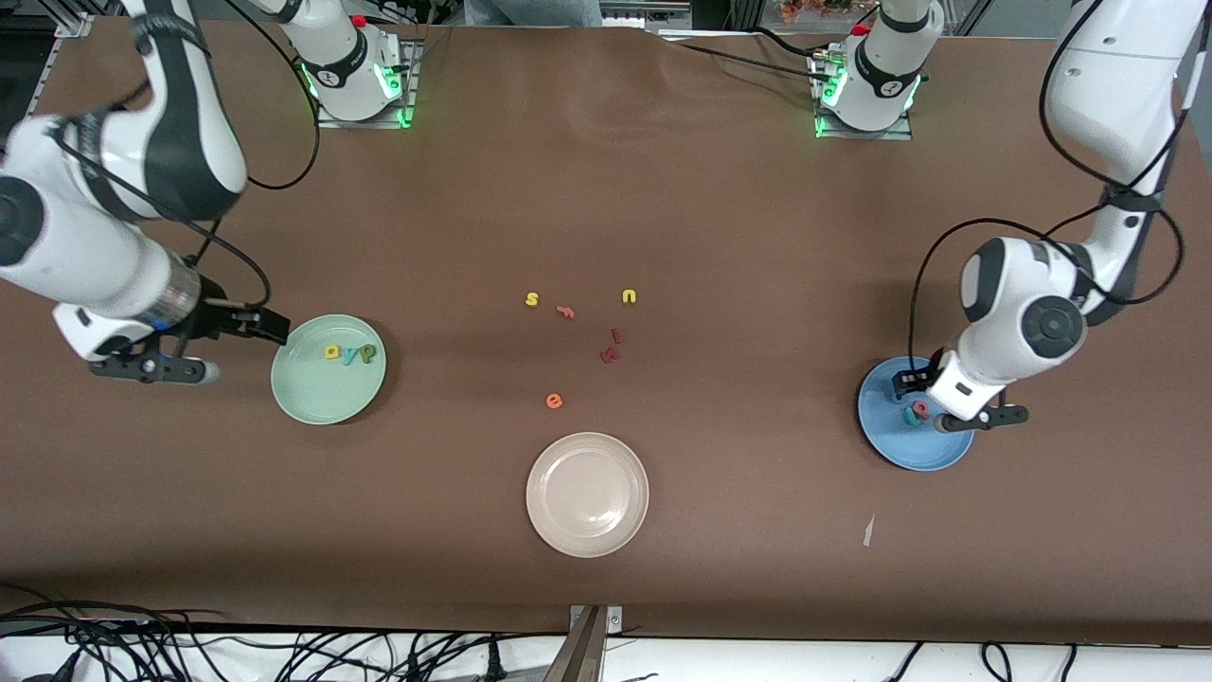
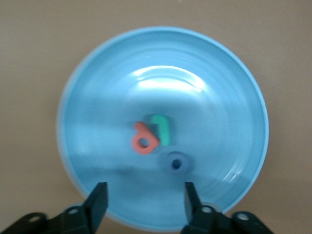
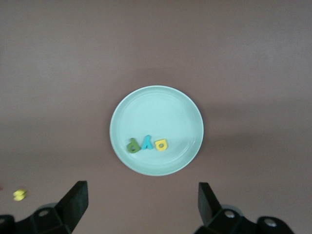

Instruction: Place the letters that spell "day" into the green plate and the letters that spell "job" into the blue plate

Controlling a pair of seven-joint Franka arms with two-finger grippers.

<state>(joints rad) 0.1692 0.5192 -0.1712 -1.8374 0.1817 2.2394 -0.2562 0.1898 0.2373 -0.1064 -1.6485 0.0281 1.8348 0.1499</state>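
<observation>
Hovering over the blue plate (image 2: 229, 87), my left tool (image 2: 144, 202) had its fingers apart and nothing between them. In that plate lay all three letters of "job": the salmon-pink "b" (image 2: 145, 139), the teal "j" (image 2: 162, 129) touching it, and the blue "o" (image 2: 175, 163) just beside the pair. From the front view the same plate (image 1: 885, 445) sat toward the left arm's end of the desk, partly covered by my left tool (image 1: 914, 398).

My right tool (image 3: 141, 204) hung beside the green plate (image 3: 161, 107), off its rim toward the right arm's end of the desk, fingers wide apart and empty. In the green plate (image 1: 322, 398) the yellow "a" (image 1: 332, 352), the teal "y" (image 1: 349, 355) and the olive-green "d" (image 1: 366, 352) lay in a row, close together.

On the bare desk between the plates were only the spare letters: the yellow "s" (image 1: 532, 299), the yellow "u" (image 1: 629, 296), the orange "e" (image 1: 554, 401), a salmon letter (image 1: 566, 311) and the dark red letters (image 1: 612, 347). The beige plate (image 1: 587, 530) stood nearer the front camera, with nothing in it.

I judged both words sorted and the last release made, so the sorting looked finished. The next move, as I saw it, called only for lifting both tools straight up and away without brushing a plate or knocking a letter out
</observation>
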